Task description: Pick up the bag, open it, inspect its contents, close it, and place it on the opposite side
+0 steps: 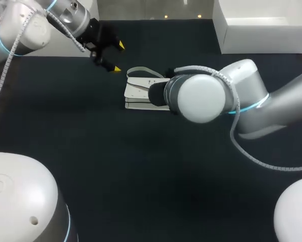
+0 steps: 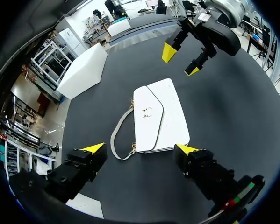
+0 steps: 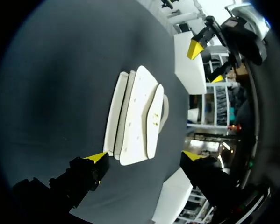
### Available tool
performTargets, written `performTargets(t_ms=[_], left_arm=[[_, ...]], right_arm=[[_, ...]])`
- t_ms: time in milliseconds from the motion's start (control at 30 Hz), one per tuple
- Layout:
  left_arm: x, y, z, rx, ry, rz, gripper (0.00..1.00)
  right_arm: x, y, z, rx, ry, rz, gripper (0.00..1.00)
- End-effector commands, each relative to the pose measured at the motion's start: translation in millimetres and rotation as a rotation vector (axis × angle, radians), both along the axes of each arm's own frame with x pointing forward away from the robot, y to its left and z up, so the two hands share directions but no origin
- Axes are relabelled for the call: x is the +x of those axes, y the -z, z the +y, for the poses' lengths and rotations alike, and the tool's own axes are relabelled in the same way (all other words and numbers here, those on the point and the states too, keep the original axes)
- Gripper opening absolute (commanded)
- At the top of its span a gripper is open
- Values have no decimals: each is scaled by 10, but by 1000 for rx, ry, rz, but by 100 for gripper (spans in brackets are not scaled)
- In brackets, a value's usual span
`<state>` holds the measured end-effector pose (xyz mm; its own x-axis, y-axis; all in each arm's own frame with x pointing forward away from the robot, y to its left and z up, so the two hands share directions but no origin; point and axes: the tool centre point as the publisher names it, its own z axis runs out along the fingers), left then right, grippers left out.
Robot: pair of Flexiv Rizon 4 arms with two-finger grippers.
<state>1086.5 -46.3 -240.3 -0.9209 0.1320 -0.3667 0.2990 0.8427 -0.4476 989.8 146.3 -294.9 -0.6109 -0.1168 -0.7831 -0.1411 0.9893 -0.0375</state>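
A white handbag lies flat on the dark table, flap shut, its strap looped toward the far edge. My right arm covers the bag's right part in the head view and hides its own gripper there. In the left wrist view the bag lies just ahead of my open left gripper, which hovers above it without touching. My open right gripper hangs at the bag's right end. In the right wrist view the bag sits ahead of the open right gripper. The left gripper is behind the bag's left end.
A white box stands at the back right of the table. Another white block sits at the back left, close to my left arm. Dark tabletop stretches in front of the bag.
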Motion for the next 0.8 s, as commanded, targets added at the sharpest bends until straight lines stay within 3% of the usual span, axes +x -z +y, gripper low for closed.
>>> performTargets(t_ms=[33, 233, 467, 600, 733, 800], left_arm=[[-3, -6, -16, 4, -2, 0, 100], [12, 6, -25, -25, 29, -4, 100], [15, 177, -185, -36, 96, -138, 100], [-14, 224, -256, -36, 133, -164, 100], [-30, 256, -273, -32, 145, -167, 100], [-33, 263, -272, -27, 148, -171, 100]], right_arm=[[32, 92, 33, 5, -3, -110, 100], [113, 211, 46, 22, 10, -117, 100], [177, 348, 75, 48, 57, -98, 100], [228, 438, 64, 63, 78, -90, 50], [264, 486, 44, 70, 87, -89, 35], [273, 507, 39, 71, 89, -87, 35]])
